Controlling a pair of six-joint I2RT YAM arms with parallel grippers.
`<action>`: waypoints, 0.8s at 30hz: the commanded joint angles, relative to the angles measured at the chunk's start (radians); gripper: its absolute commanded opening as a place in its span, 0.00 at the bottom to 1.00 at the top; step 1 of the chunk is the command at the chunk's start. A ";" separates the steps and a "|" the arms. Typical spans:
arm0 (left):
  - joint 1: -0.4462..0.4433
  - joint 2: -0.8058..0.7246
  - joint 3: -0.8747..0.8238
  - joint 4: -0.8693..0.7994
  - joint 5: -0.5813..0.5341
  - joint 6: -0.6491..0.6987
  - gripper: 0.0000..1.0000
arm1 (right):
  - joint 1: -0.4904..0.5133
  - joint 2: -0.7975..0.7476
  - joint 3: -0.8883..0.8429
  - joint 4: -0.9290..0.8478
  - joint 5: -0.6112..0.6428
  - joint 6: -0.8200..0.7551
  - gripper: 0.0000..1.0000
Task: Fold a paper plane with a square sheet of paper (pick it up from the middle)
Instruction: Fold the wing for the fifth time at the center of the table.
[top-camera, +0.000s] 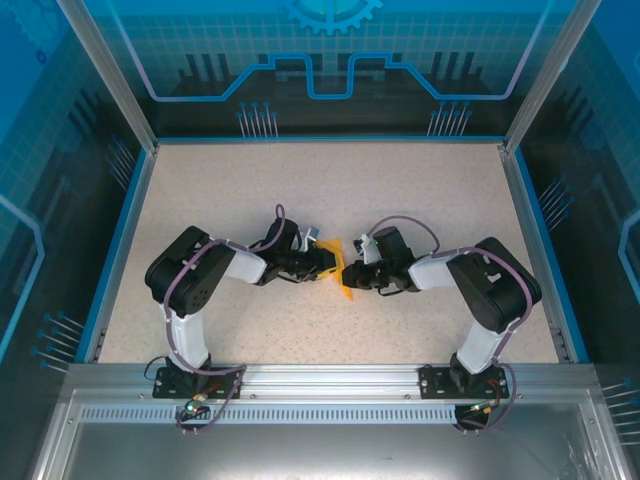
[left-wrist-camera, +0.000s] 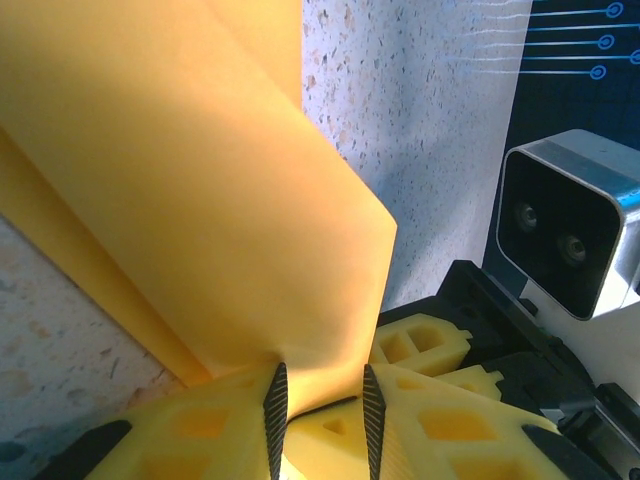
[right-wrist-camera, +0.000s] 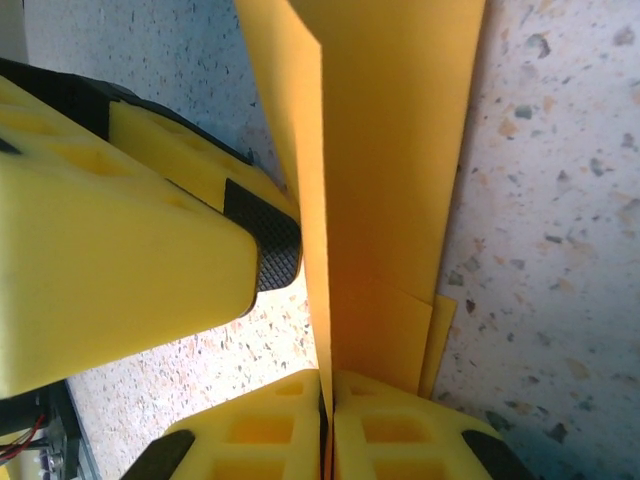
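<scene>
The speckled surface (top-camera: 300, 200) spreads wide under both arms. The left hand (left-wrist-camera: 320, 395) is partly open at the orange-yellow sheet of paper (left-wrist-camera: 200, 180), and the folded layers fan out from between its pads. The right hand (right-wrist-camera: 328, 400) faces it, fingers squeezed tight on the same sheet's edge. The paper is between the two hands, with one corner hanging just below the right hand.
</scene>
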 joint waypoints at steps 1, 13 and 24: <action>-0.008 -0.018 0.013 0.002 -0.010 0.020 0.28 | 0.023 0.059 0.012 -0.106 0.128 -0.059 0.10; -0.008 -0.001 0.033 -0.074 -0.044 0.022 0.26 | 0.049 0.075 0.025 -0.142 0.185 -0.078 0.09; -0.009 0.000 0.078 -0.226 -0.089 0.061 0.24 | 0.052 0.046 0.031 -0.151 0.180 -0.095 0.12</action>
